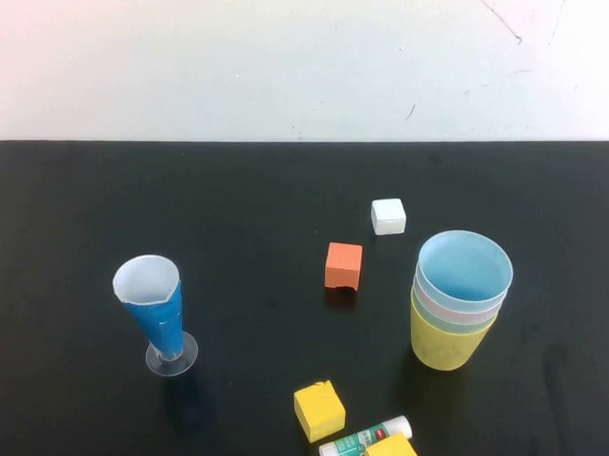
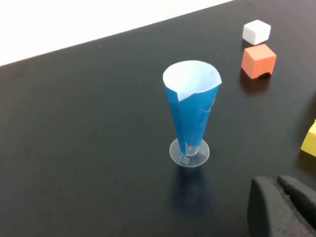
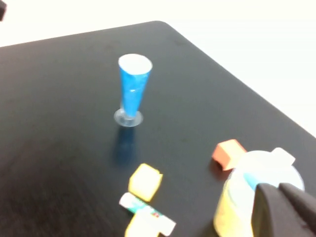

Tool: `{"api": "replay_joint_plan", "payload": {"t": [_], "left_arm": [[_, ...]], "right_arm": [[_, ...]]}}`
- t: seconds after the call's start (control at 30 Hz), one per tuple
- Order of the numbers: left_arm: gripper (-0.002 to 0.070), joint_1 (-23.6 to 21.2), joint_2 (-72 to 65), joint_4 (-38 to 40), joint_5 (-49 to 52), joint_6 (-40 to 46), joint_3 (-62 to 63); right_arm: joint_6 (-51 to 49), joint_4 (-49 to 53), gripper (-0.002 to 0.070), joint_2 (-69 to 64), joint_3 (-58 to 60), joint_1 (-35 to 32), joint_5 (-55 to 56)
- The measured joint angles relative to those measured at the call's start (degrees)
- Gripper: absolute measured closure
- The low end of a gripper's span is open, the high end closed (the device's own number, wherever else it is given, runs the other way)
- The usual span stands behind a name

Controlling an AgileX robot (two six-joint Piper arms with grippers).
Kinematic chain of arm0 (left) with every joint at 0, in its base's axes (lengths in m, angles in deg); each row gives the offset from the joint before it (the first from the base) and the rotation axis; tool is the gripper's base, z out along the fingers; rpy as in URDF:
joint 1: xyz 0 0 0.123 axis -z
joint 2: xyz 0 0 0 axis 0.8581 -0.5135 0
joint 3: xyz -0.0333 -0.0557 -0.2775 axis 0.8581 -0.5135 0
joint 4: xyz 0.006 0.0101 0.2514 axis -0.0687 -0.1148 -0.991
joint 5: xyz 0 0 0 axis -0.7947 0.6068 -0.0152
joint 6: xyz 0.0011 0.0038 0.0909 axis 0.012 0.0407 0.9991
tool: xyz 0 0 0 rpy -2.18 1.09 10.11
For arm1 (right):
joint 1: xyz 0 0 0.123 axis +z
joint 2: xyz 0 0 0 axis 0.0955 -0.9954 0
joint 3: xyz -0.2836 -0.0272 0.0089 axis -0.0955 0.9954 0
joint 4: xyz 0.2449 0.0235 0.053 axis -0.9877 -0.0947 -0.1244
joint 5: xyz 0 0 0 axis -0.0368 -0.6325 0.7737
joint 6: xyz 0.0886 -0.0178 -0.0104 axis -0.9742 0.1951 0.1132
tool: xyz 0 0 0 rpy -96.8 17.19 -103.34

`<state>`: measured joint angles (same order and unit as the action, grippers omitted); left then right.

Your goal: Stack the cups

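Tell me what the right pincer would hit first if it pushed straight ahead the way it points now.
Most likely the stacked cups: the shut right pincer sits just behind their rim in its wrist view. Depth is unclear, so it might pass above the rim towards the orange block.

Four cups (image 1: 458, 303) are standing nested as one stack: light blue, pink, green, yellow. One conical cup (image 1: 156, 308) is standing alone. Four blocks are lying about: one white block (image 1: 388, 216), one orange block (image 1: 343, 265), two yellow blocks (image 1: 319, 410). One glue stick (image 1: 362, 441) is lying.

nested cups (image 1: 460, 303), orange block (image 1: 343, 265), black table (image 1: 85, 220)
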<state>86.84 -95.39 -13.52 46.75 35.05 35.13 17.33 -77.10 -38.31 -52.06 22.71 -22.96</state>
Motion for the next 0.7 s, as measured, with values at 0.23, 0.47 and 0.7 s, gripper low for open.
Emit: {"api": "replay_joint_plan", "payload": {"t": [0.23, 0.47, 0.7], "left_arm": [[0.0677, 0.0, 0.0, 0.0, 0.3, -0.1, 0.0], [0.0676, 0.0, 0.0, 0.0, 0.4, -0.2, 0.0], [0.0677, 0.0, 0.0, 0.0, 0.4, -0.4, 0.0]], "right_arm": [[0.9, -0.6, 0.0678, 0.1, 0.5, 0.0, -5.6], [1.1, -0.6, 0.0678, 0.1, 0.6, 0.0, -7.9], [1.4, 0.0, 0.0678, 0.1, 0.6, 0.0, -8.2]]}}
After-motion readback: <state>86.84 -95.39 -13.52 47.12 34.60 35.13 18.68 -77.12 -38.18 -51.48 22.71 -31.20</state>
